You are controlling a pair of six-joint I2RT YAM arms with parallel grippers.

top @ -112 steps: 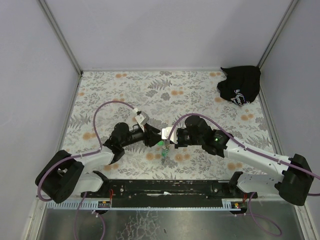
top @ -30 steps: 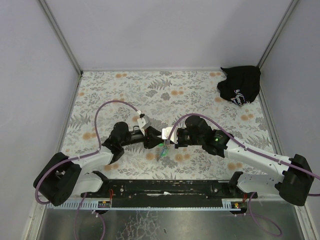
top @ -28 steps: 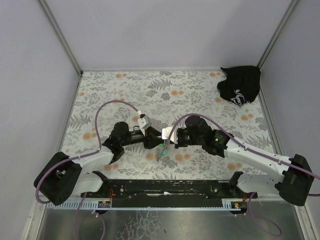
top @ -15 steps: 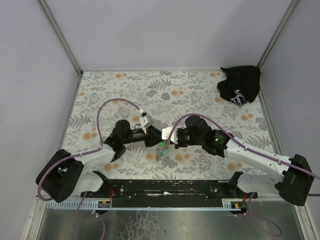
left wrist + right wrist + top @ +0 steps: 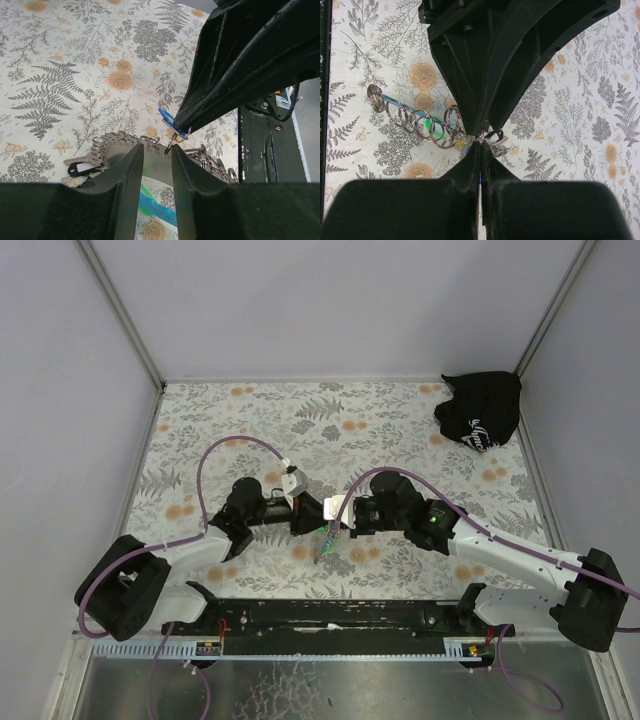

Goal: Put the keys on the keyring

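**Asker:** What could go wrong from this position?

**Describer:** The two arms meet tip to tip. The right pincer (image 5: pixel 480 141) is pressed fully shut on the blue key (image 5: pixel 169 120), gripping it only at the very end of its fingers. The left pincer (image 5: pixel 157 149) has its jaws a narrow way apart, with something pale filling the gap. It appears to be clamped on part of the keyring (image 5: pixel 117 142), though the contact itself is out of sight. A small ring (image 5: pixel 171 141) hangs directly under the right pincer's tip, just beside one finger of the left pincer.

My judgement is that the key is tiny and barely held. A slight sideways push against the ring could twist it loose and drop it onto the bench (image 5: pixel 400 430) beneath both pincers. The black fingertips have almost no room between them, so they could also knock together. If the left pincer's hold slackens, the ring would swing away from the key.

**Asker:** What is hidden or hard to make out?

**Describer:** I cannot tell whether the key's hole has caught the ring. From the right wrist, the meeting point is only a dark sliver between fingers. From above, both pincers cover it. The chain of rings hangs in the air to either side of the left pincer. The light-blue strap (image 5: pixel 155 207) shows just below that pincer and is cut off by one of the pincer's fingers.
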